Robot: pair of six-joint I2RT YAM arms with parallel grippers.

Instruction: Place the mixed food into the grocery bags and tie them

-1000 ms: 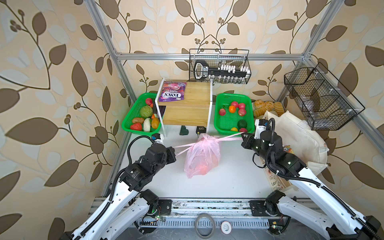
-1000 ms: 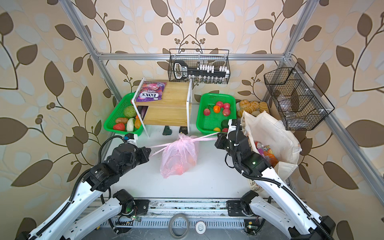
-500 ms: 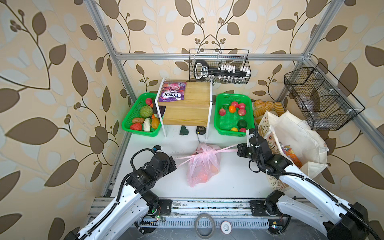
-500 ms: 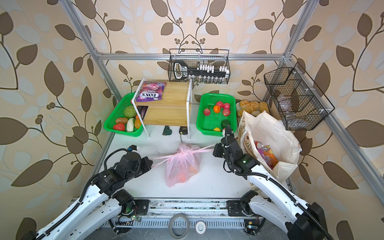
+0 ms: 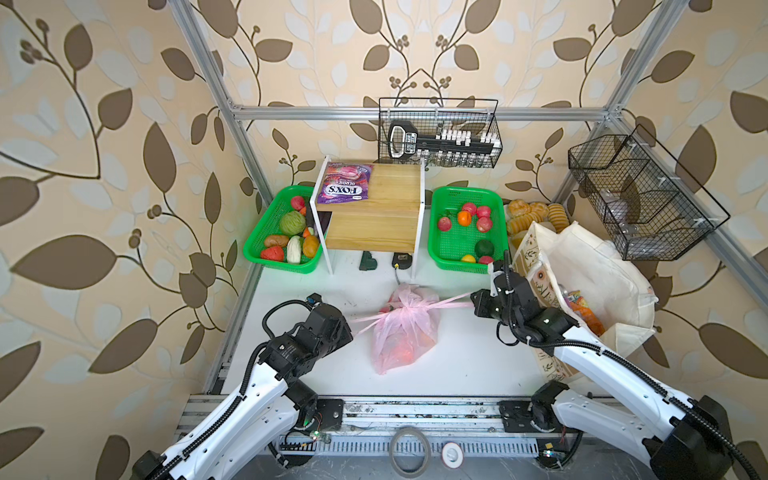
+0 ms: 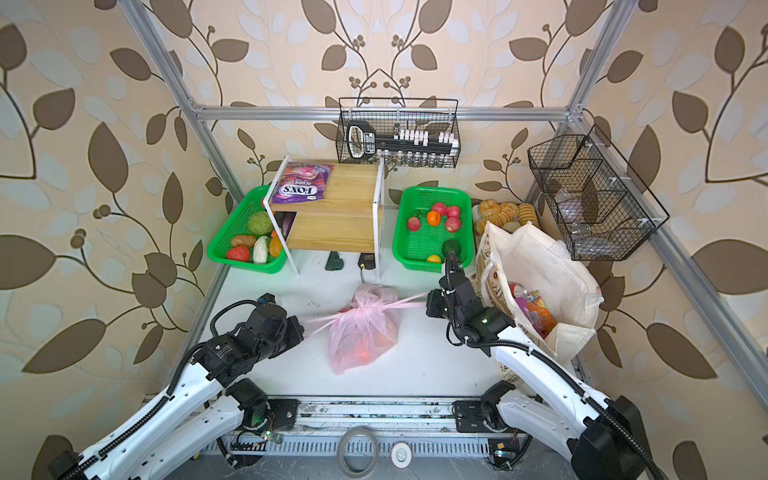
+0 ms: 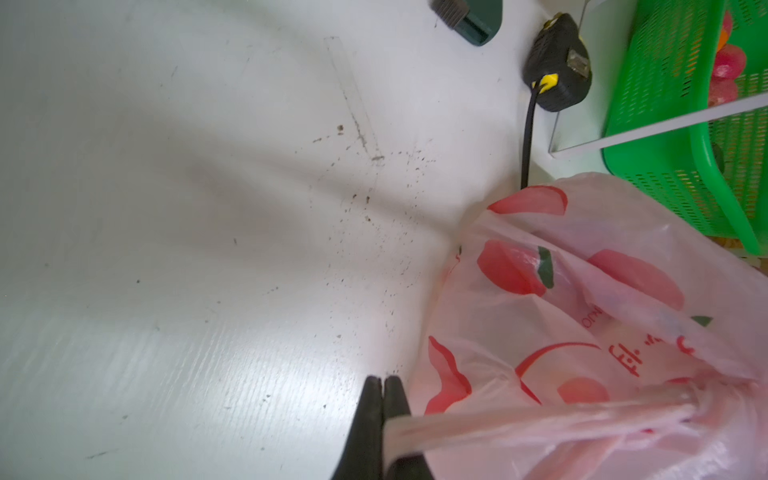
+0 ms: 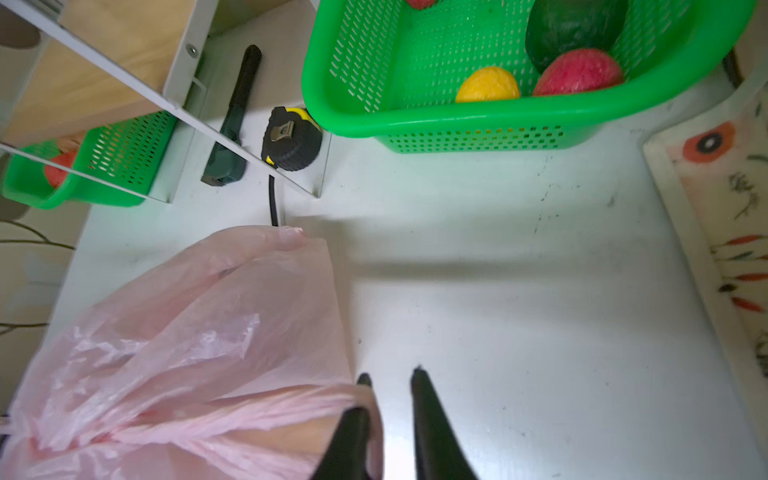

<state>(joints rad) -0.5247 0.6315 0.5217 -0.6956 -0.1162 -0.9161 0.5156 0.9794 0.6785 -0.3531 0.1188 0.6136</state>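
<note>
Currently, in both top views: thin translucent pink plastic bag with red fruit prints [image 5: 405, 336] lies at centre of white tabletop [image 5: 465, 365], neck gathered into a knot [image 5: 409, 309], orange-red items showing through. Left handle strip [image 5: 374, 317] runs to left tool [image 5: 350, 328], right handle strip [image 5: 453, 299] to right tool [image 5: 473, 302]. Cream canvas tote with printed panels [image 6: 540, 266] stands at right edge, mouth open, packets [image 6: 536, 316] & a can [image 6: 516, 289] inside.

Left wrist view: left tool [image 7: 382, 380] jaws pressed together, left handle strip [image 7: 519, 419] pinched between them, taut toward knot.

Right wrist view: right tool [image 8: 390, 374] jaws apart; right handle strip [image 8: 270, 407] draped over one finger [image 8: 351, 440], not clamped.

Assessment: step in hand = tying pink bag; knot appears cinched. Next move calls for: keep left strip held, slip right finger clear w/o snagging or dragging bag, then bring right tool over to bag's neck.
</note>
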